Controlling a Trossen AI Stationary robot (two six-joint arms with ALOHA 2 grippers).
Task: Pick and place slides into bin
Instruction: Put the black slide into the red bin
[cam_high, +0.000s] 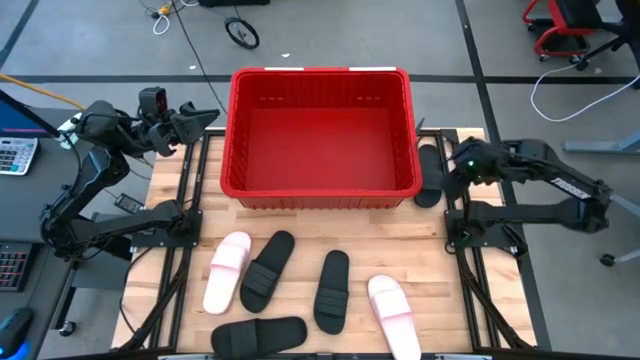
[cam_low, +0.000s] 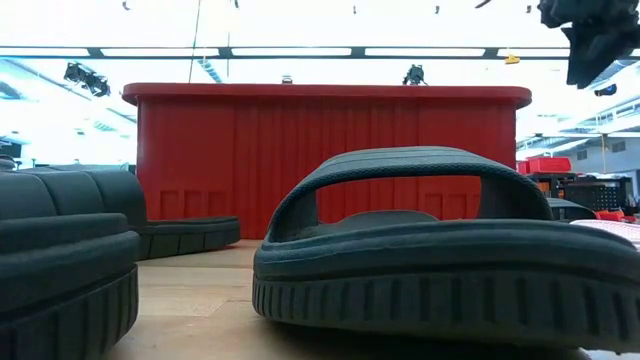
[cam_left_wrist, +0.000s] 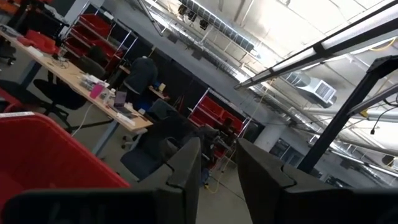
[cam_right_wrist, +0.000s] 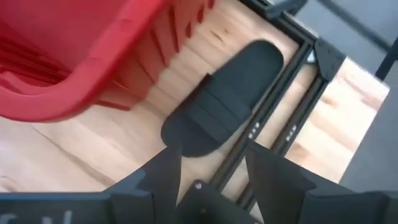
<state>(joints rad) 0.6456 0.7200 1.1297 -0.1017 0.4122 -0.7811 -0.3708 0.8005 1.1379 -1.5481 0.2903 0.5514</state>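
While the right gripper (cam_right_wrist: 208, 163) hangs above the table's right edge with its fingers spread and nothing between them, a black slide (cam_right_wrist: 225, 98) lies directly beneath it, flat on the wood. That slide (cam_high: 429, 174) sits just beside the right wall of the red bin (cam_high: 238, 140), lengthwise along it.

Over on the far side, the left gripper (cam_left_wrist: 217, 171) is raised by the bin's left rim, angled up toward the room, its fingers parted and empty.

The bin stands at the back of the table (cam_high: 460, 300). In front of it lie five more slides: a pale pink one (cam_high: 227, 271) touching a black one (cam_high: 267, 270), another black one (cam_high: 332, 290) near the middle, a second pink one (cam_high: 393, 313) to its right, and a black one (cam_high: 259, 334) lying crosswise at the front edge.
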